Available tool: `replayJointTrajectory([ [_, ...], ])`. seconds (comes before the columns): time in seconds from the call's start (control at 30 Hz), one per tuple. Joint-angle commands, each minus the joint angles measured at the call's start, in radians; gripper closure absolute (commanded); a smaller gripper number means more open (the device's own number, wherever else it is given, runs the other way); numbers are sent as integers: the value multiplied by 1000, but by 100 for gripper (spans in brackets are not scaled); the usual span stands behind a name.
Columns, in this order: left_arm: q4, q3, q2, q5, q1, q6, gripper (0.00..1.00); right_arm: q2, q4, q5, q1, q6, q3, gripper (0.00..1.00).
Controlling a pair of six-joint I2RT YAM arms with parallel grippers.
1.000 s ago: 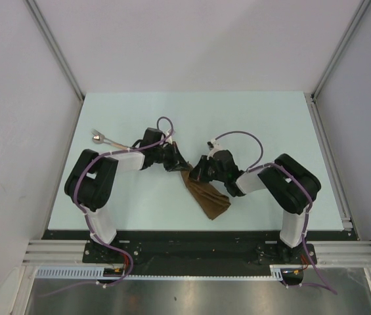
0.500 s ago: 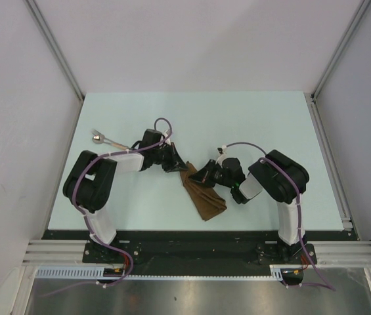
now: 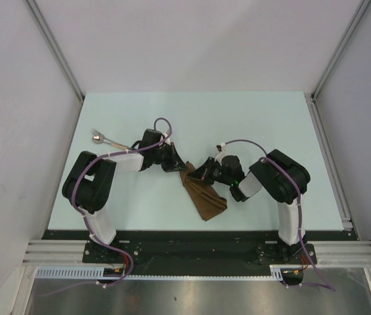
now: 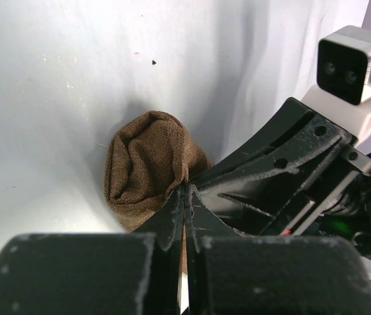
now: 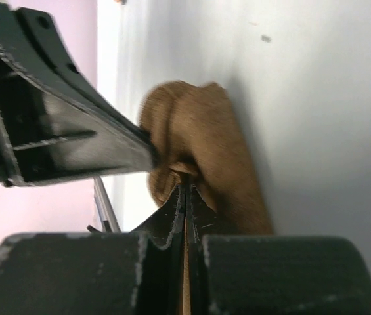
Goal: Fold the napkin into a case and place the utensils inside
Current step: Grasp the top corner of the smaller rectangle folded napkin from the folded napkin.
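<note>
The dark-brown napkin [image 3: 205,199] lies bunched into a narrow strip on the table between my two arms. My left gripper [image 3: 181,167] is shut on its upper end from the left, and my right gripper [image 3: 200,175] is shut on the same end from the right. In the left wrist view, the left gripper [image 4: 186,190] pinches a fold of the rolled napkin [image 4: 142,164]. In the right wrist view, the right gripper [image 5: 186,186] pinches the napkin [image 5: 205,134], blurred. Two utensils [image 3: 101,138] with silver heads lie at the far left, apart from both grippers.
The pale green table [image 3: 257,125] is walled by grey panels with metal rails on both sides. The right arm's fingers [image 4: 283,164] crowd the left wrist view, and the left arm's fingers [image 5: 54,131] crowd the right wrist view.
The right arm has drawn its elbow in towards the left and turned its wrist. The napkin's lower end shifted slightly left. The left arm has barely moved.
</note>
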Motion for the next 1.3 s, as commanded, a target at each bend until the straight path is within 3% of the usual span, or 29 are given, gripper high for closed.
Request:
replayJointTrajectory([
  [0.0,6,2,-46,7,-11,3,100,26,26,4,25,1,64,100],
  [0.2,60,-26,-35,16,-30,-44,100,124,-26,58,59,18,176,100],
  [0.33,74,-37,-44,-4,-33,-66,100,129,54,123,82,16,147,100],
  [0.47,99,-69,-84,-35,-27,-98,100,-8,-219,315,105,-116,92,100],
  [0.8,72,-69,-105,-36,-13,-87,100,9,-41,193,68,-25,38,100],
  [1.13,117,-92,-84,-35,-33,-126,100,102,-92,202,91,16,222,100],
  [1.27,83,-67,-81,-45,-30,-101,100,83,-90,179,81,22,181,100],
])
